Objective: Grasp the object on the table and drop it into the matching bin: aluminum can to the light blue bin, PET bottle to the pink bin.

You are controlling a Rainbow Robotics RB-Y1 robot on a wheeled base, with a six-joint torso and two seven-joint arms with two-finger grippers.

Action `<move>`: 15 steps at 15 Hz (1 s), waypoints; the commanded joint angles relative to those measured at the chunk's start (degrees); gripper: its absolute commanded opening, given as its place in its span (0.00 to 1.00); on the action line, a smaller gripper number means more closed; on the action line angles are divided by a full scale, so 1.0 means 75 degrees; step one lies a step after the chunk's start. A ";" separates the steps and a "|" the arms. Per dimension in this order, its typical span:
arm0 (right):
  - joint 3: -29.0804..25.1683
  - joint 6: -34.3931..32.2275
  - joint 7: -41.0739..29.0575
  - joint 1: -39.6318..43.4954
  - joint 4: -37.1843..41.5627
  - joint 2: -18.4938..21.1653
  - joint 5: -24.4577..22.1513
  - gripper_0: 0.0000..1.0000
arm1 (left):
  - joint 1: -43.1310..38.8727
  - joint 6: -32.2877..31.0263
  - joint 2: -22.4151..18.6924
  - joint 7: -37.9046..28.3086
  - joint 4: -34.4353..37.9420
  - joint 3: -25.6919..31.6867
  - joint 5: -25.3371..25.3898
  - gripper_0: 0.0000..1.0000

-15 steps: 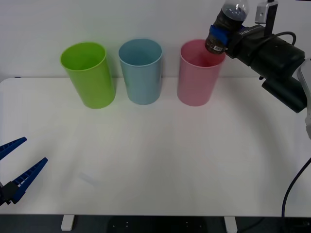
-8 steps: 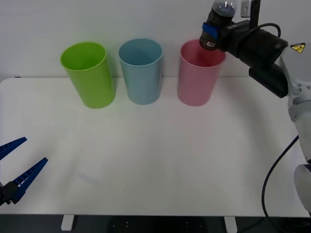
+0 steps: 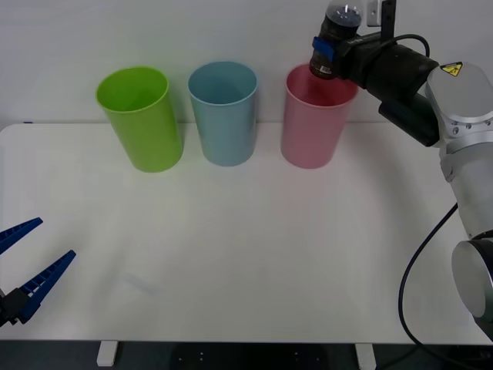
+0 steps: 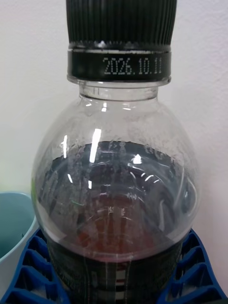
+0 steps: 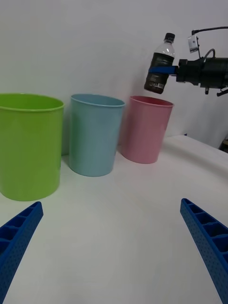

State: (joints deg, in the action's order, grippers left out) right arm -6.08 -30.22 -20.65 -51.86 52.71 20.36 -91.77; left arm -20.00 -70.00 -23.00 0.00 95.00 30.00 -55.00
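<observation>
Right end effector [image 3: 322, 58] pinching PET bottle [image 3: 335, 38], near-upright, cap up, above pink bin [image 3: 312, 127].

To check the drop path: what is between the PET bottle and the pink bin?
Nothing; left wrist view shows bare air between the PET bottle, held by the right gripper, and the pink bin.

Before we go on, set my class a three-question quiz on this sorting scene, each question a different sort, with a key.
1. True or false: the bottle lies on the table.
2. Which bin is the bottle above? A) green B) blue C) pink
3. Fill in: the left claw, raised above the table's left side, is ____.

Key
1. False: the right claw holds it in the air.
2. C, the pink bin, beside the blue bin and green bin.
3. open
</observation>
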 commanded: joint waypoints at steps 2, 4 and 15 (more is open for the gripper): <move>0.0002 -0.0003 0.0047 0.0000 0.0004 -0.0019 0.0001 0.00 | 0.0000 0.0000 0.0000 0.0000 0.0000 0.0000 0.0000 1.00; -0.0034 -0.0003 0.0117 0.0000 0.0004 -0.0008 0.0001 0.72 | 0.0000 0.0000 0.0000 0.0000 0.0000 0.0000 0.0000 1.00; -0.0186 -0.0237 0.0375 0.0012 0.0074 -0.0008 0.0271 1.00 | 0.0000 0.0000 0.0000 0.0000 0.0000 0.0000 0.0000 1.00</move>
State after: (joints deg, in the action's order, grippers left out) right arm -7.08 -31.32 -18.04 -51.79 53.12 20.29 -89.95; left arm -20.00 -70.00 -23.00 0.00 95.00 30.00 -55.00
